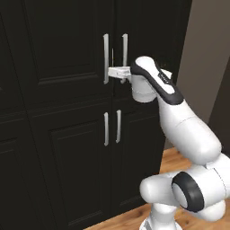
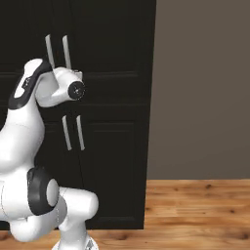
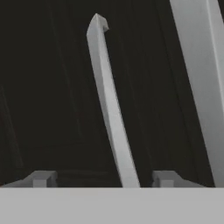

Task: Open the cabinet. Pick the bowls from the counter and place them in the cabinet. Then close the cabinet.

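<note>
The step in hand is the opening of the cabinet [image 1: 67, 67], the first of the task. Both upper doors appear shut or nearly so in the left base view, their 2 long white bar handles close together at the middle seam. The claw [image 1: 114, 72] is stretched out level at the lower part of those handles, right by the left handle [image 1: 106, 58]. In the hand view 1 bar [image 3: 109, 105] runs up between the 2 fingertips [image 3: 41, 179], which stand wide on either side of it with clear gaps; the claw is open and holds nothing. The second bar [image 3: 199, 74] passes off to the side.

Judging from this, the next move calls for closing the claw on the bar between the tips, then pulling back along the door's arc so the grip does not slip off the slim handle. The bowls are yet to be fetched.
</note>
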